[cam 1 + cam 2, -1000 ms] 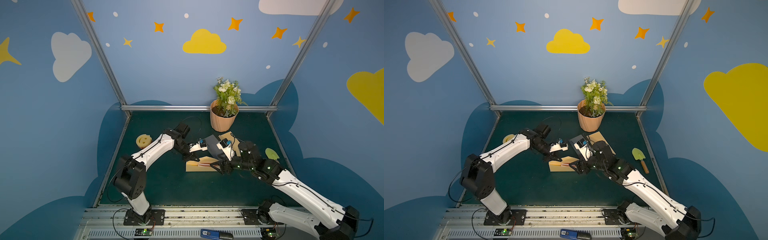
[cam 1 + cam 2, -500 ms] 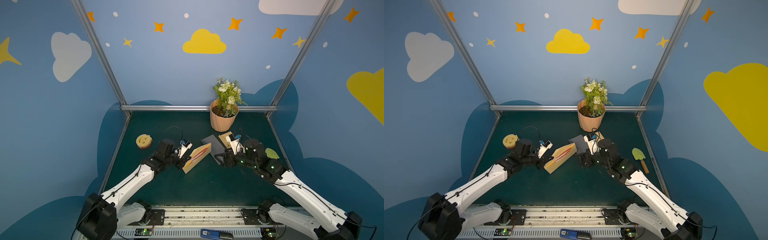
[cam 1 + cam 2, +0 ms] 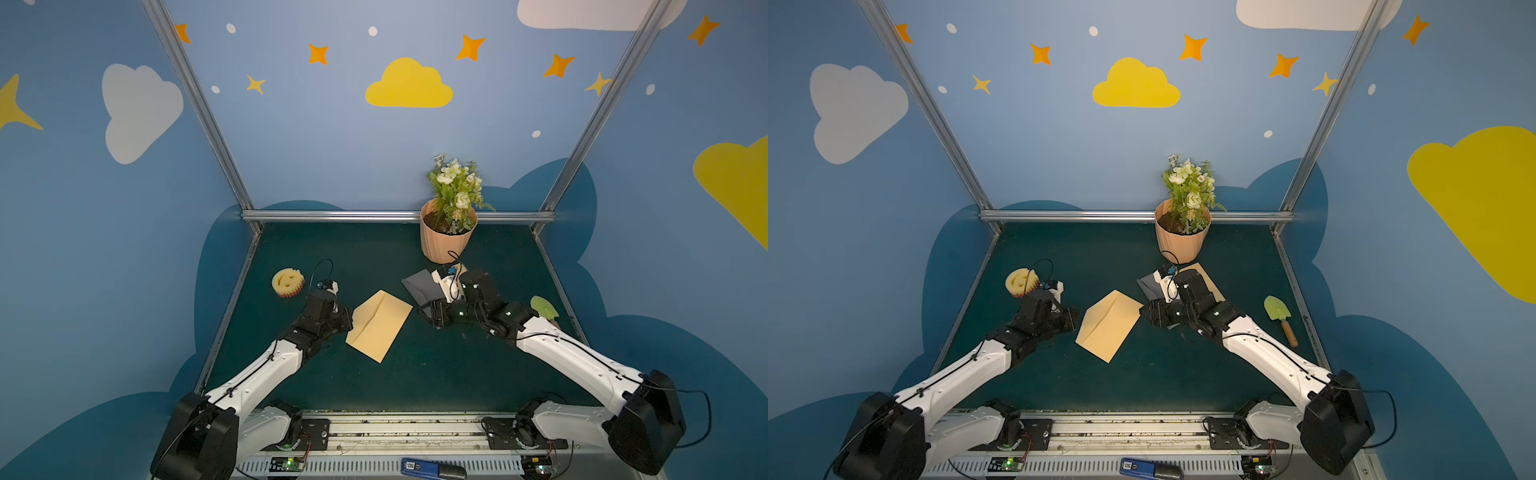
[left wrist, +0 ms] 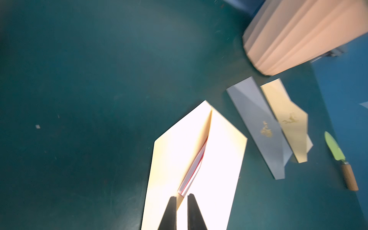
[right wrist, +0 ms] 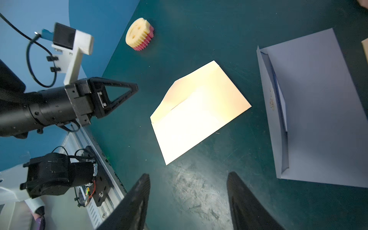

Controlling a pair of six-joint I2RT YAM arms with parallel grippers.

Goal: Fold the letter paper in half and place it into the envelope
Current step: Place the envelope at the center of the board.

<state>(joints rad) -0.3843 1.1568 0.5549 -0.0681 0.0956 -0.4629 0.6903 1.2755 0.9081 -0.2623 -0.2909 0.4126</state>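
The tan envelope (image 3: 379,326) (image 3: 1109,326) lies flat in the middle of the green mat. In the left wrist view the letter paper (image 4: 194,171), white with a red edge, shows inside the envelope (image 4: 219,159) under its flap. My left gripper (image 4: 182,196) stands at the envelope's left edge (image 3: 347,320), its fingers a narrow gap apart and holding nothing. From the right wrist view it (image 5: 136,87) sits clear of the envelope (image 5: 199,111). My right gripper (image 5: 188,179) (image 3: 1148,313) is open over bare mat just right of the envelope.
A grey envelope (image 3: 422,284) (image 4: 258,127) and another tan one (image 4: 286,123) lie under my right arm. A flower pot (image 3: 446,237) stands at the back. A smiley sponge (image 3: 287,282) sits at the left and a green trowel (image 3: 1279,313) at the right.
The envelope, held tilted up by the left gripper half a second ago, now lies flat. The left gripper has parted its fingers and let go. The right gripper has come down a little.
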